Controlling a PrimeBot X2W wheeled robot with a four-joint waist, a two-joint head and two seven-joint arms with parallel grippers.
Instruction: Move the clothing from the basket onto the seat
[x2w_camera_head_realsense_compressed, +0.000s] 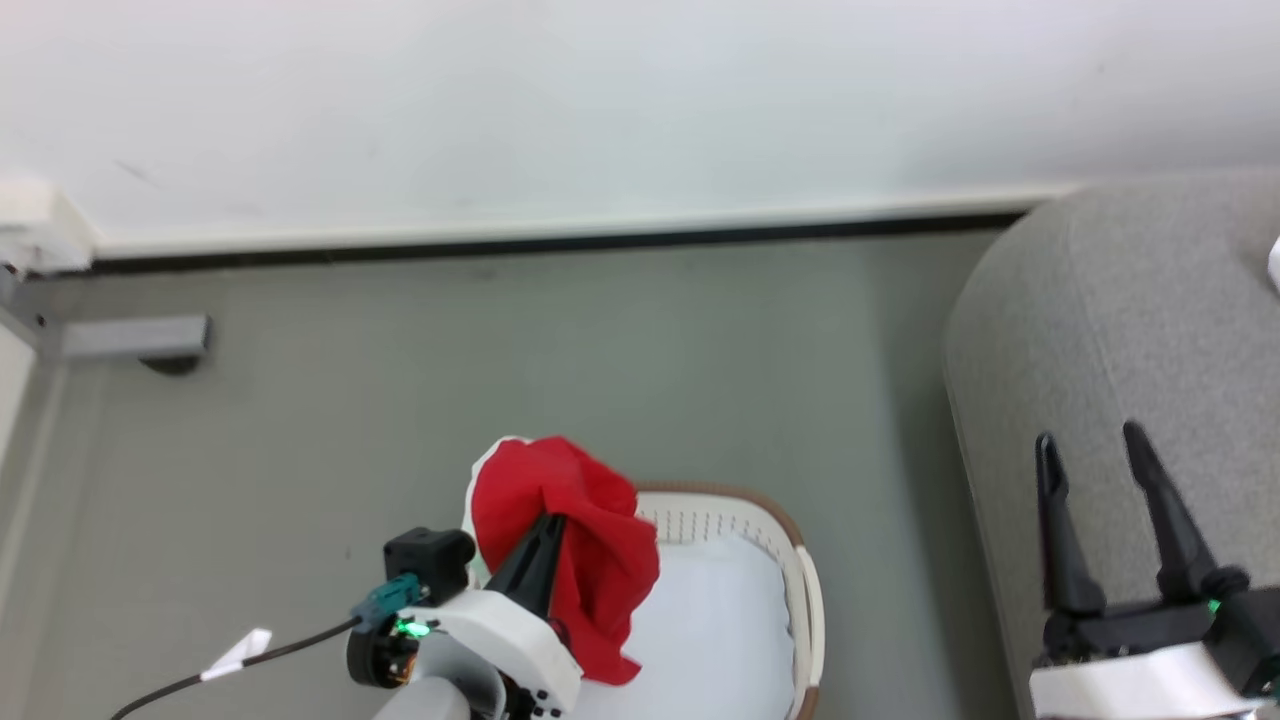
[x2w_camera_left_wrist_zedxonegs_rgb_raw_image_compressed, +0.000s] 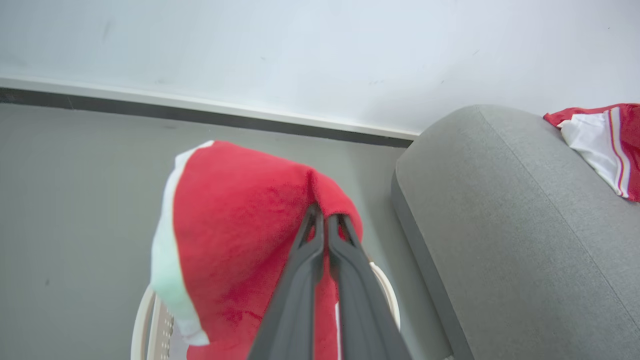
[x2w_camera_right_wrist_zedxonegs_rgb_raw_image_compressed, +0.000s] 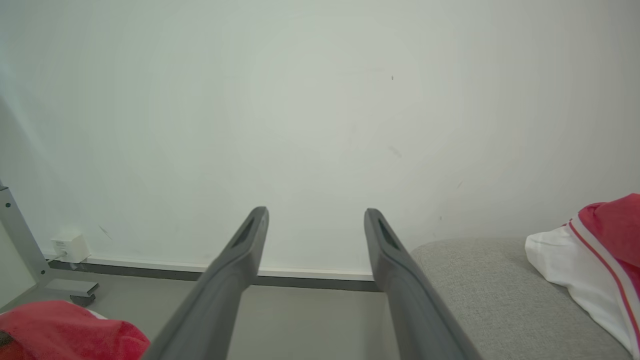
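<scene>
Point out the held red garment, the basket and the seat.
red garment (x2w_camera_head_realsense_compressed: 610, 560), head view, on its hanging red fold
basket (x2w_camera_head_realsense_compressed: 812, 610), head view, on its right wall
seat (x2w_camera_head_realsense_compressed: 1100, 330), head view, on its rounded grey side

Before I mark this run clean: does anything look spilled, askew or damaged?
Nothing stands out. The red garment hangs pinched in the left jaws above the basket; another red-and-white piece lies on the seat.
</scene>
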